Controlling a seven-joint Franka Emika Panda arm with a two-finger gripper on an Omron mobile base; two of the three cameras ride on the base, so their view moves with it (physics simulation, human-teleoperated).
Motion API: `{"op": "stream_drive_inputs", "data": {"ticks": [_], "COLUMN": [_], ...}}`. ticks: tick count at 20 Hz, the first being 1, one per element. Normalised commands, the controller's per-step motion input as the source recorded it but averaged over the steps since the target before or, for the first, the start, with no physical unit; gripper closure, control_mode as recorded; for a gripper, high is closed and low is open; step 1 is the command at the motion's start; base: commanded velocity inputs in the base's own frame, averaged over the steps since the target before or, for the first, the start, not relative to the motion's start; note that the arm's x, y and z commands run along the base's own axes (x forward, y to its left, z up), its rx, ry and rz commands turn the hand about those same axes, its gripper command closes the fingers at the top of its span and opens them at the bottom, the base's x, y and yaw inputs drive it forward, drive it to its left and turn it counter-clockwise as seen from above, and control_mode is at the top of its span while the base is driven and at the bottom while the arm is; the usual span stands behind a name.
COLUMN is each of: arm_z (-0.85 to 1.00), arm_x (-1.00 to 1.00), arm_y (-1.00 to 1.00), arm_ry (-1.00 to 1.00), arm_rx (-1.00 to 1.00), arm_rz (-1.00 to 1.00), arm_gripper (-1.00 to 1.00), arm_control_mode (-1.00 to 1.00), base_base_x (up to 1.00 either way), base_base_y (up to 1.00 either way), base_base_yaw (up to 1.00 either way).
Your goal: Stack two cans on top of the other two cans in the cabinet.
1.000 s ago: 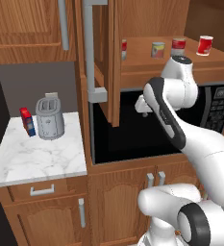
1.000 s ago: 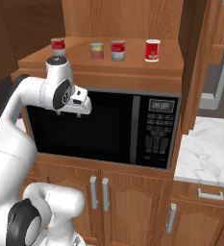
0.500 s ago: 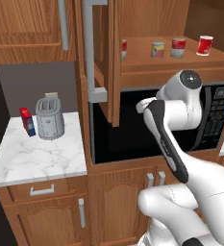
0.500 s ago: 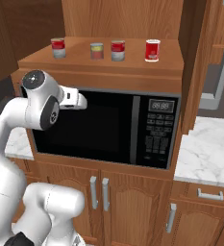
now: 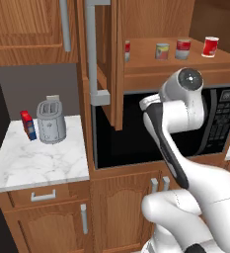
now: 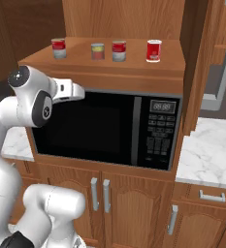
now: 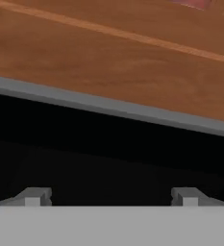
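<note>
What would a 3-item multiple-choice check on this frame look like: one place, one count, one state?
1. Where do the cans stand?
A. on the marble counter
B. on the open cabinet's shelf above the microwave
C. inside the microwave

2. How many cans are there?
A. two
B. three
C. four

3. How is the gripper?
A. open, empty
B. shut on a can
C. shut, empty

Key:
1 B: the cans line the cabinet shelf above the microwave.
2 C: four stand side by side.
3 A: the fingers are wide apart on the gripper.
</note>
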Motion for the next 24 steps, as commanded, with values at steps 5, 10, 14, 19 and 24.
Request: {"op": "stream_drive_inputs", "data": {"ticks": [5, 10, 14, 19, 24], "arm_z": [0.48, 0.34, 0.31, 0.2, 0.19], "arm_x": [0.0, 0.0, 0.0, 0.02, 0.02], "arm_y": [-0.02, -0.06, -0.1, -0.09, -0.18], "arm_ry": [0.13, 0.04, 0.0, -0.07, -0.16], "arm_rx": [0.0, 0.01, 0.03, 0.0, 0.0], "arm_rz": [-0.09, -0.1, -0.05, -0.05, -0.01], "arm_gripper": [-1.0, -1.0, -1.0, -1.0, -1.0], "arm_control_mode": [-1.0, -1.0, -1.0, -1.0, -1.0], "base_base_x": [0.0, 0.0, 0.0, 0.0, 0.0], "base_base_y": [0.0, 0.0, 0.0, 0.0, 0.0], "base_base_yaw": [0.0, 0.0, 0.0, 0.0, 0.0]}}
